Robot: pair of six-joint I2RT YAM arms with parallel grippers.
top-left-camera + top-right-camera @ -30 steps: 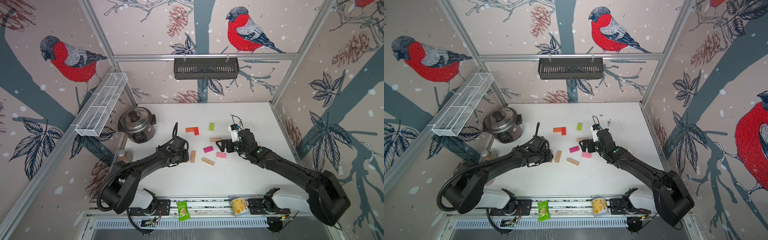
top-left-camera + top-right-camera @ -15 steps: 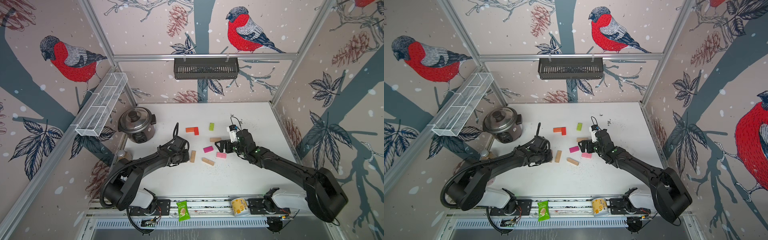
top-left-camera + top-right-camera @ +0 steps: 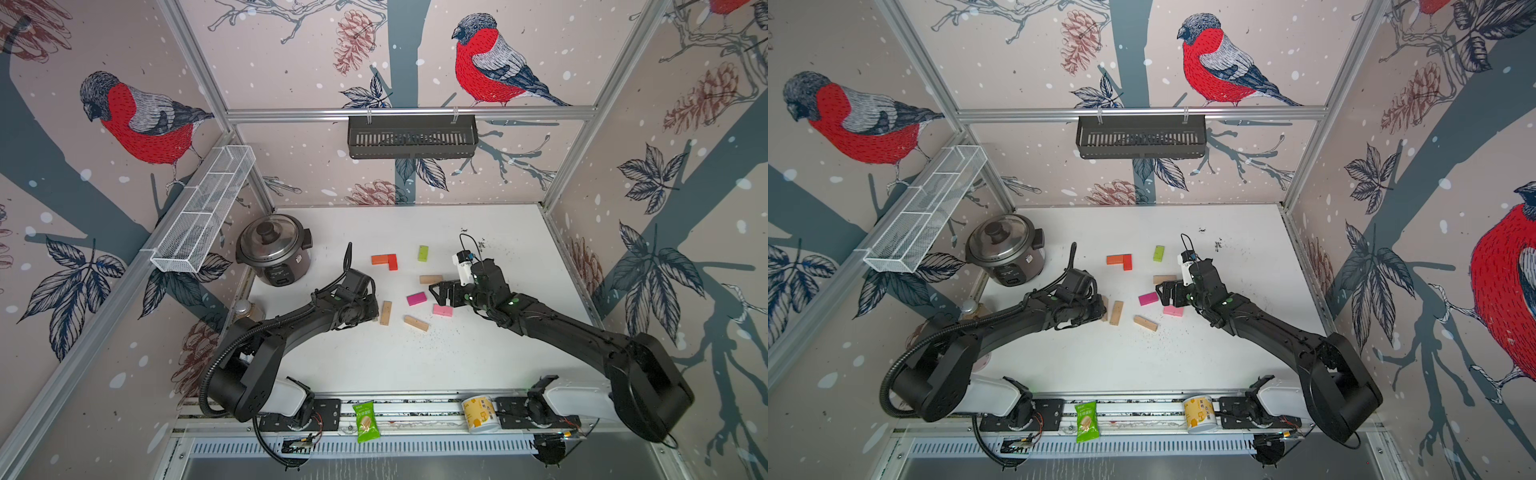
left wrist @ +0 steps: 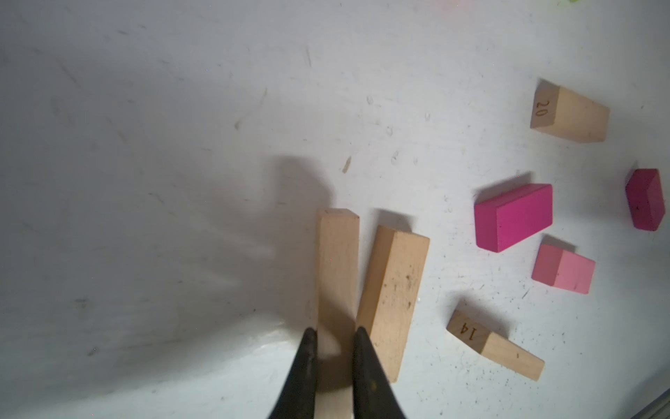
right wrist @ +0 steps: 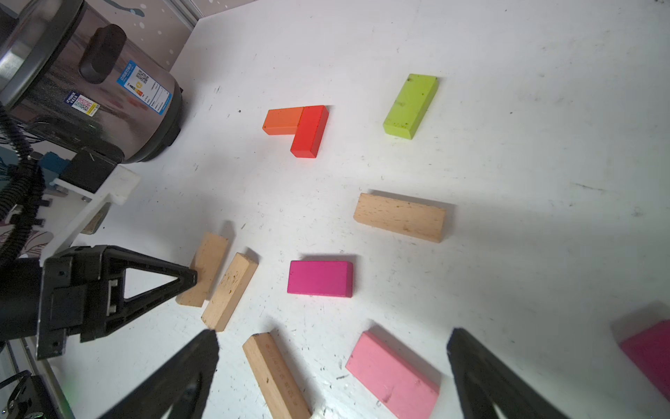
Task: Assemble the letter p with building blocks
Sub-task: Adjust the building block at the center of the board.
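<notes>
counter: flat white board, scuffed, sprinkled with dark specks.
blocks: small flat wooden bricks, lying loose mid-counter between the arms, not yet in a P.
painted: orange block and red block touch in an L; lime block has chipped paint; magenta block and pink block are matte.
bare wood: pale tan grain; the short block bears "20" on its end, the slanted block "14".
left fingers: black, tapering, pinching the long tan block across its width; its twin lies just beside, whether touching is unclear.
right fingers: black open triangles, spread wide, the pink block seen between them, holding nothing.
hidden: in both top views the left wrist hides its fingers and nearly all of the pinched block; a dark magenta block is cut by the frame edge in the right wrist view.
</notes>
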